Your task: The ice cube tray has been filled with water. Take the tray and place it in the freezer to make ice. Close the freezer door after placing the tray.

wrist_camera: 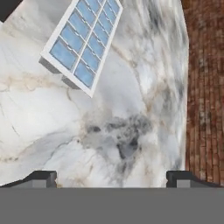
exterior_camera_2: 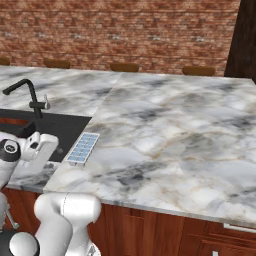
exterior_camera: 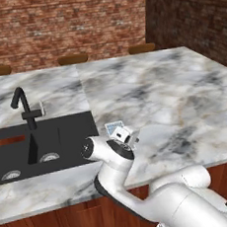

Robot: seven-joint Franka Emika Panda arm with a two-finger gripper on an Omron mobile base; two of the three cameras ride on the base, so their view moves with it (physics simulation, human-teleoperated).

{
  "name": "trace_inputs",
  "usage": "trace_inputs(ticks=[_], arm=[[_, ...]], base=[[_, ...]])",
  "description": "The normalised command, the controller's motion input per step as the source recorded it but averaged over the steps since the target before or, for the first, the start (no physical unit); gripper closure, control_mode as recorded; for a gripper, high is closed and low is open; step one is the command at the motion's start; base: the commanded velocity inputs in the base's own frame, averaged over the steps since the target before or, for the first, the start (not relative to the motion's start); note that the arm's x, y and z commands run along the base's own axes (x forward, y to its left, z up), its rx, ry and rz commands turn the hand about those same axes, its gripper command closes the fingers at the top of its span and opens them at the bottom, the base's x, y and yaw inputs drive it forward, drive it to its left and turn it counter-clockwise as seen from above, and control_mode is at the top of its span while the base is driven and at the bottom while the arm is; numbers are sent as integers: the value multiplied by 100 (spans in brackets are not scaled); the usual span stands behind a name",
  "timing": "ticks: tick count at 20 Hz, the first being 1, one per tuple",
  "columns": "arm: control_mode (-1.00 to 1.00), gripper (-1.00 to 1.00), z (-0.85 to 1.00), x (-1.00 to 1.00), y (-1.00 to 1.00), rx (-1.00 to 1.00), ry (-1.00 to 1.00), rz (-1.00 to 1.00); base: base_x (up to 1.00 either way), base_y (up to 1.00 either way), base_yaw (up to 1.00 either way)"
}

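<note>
Closest to me, the white arm bends up from below the cabinet fronts, and its tool (wrist_camera: 112, 178) hangs over the marble with its two dark tips set wide apart, nothing between them but bare grey-veined stone. Just beyond the tips lies the ice cube tray (wrist_camera: 83, 40), flat on the surface (exterior_camera_2: 170, 135) near its front edge and just beside the black sink (exterior_camera_2: 60, 131). The tray is a small white rectangle with a thin raised rim and two rows of square cells; each cell holds water (wrist_camera: 65, 54) that reads as a pale blue pane, level with the white dividers. From the right base view the tray (exterior_camera_2: 83, 148) sits slanted, one short end toward the sink corner and the other toward the counter edge. I can make out no label, brand or writing on the tray. Past the tray, a black curved faucet (exterior_camera: 24, 106) stands behind the sink basin. The marble stretches on well past that, and at its far edge the tops of brown stools (exterior_camera_2: 125, 67) show against a red brick wall (exterior_camera_2: 130, 30).
</note>
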Motion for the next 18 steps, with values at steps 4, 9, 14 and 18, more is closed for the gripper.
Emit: trace_inputs(ticks=[4,9,14,18], arm=[[-100,-100,-43,32,0,-21,9,8],[-100,-100,-38,48,0,-14,3,16],[-100,-100,-28,51,1,-10,1,21],[-100,-100,-32,42,2,-3,3,20]], base=[[0,0,0],[0,0,0],[0,0,0],[0,0,0]])
